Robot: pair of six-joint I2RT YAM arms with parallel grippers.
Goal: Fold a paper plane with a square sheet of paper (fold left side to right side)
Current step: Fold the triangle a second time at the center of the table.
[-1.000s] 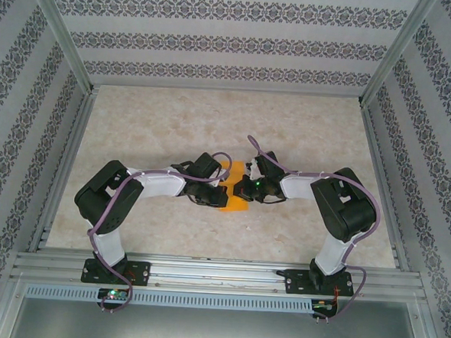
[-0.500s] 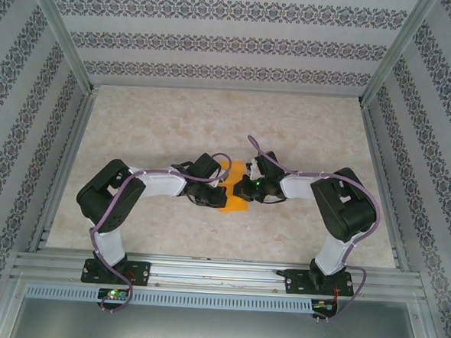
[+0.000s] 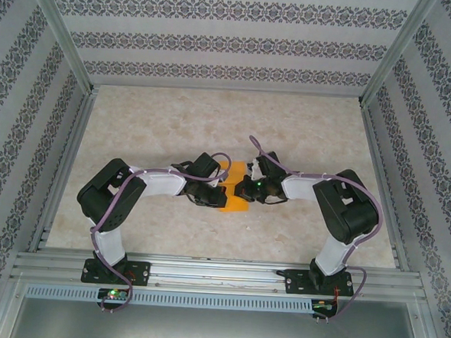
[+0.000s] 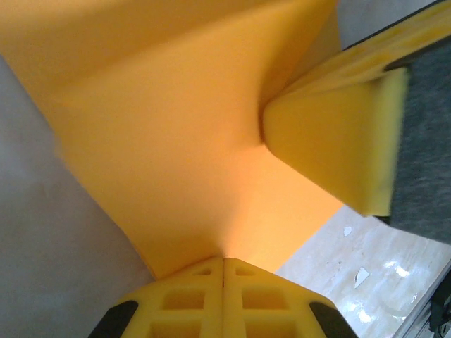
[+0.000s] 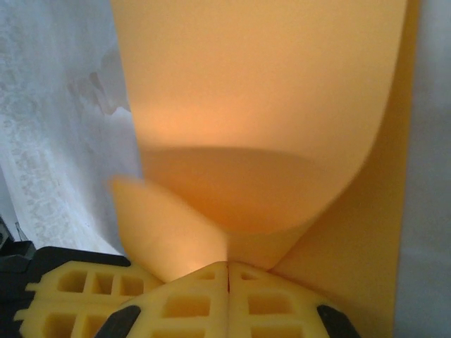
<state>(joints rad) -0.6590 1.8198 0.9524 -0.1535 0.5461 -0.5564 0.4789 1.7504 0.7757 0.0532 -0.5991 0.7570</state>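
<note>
The desk (image 3: 213, 122) carries the orange paper (image 3: 236, 203) midway between its side edges, closer to the near edge, between my two arms. My left claw (image 4: 224, 260) is clenched on one side of the sheet. My right claw (image 5: 227, 265) is clenched on the other, where the paper curls upward.

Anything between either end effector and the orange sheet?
Nothing visible. The left end effector and the right end effector are each shut on the square sheet of paper, pinching it directly.

Orange square sheet of paper (image 3: 235, 200), partly curled up, mid-table between both arms
</note>
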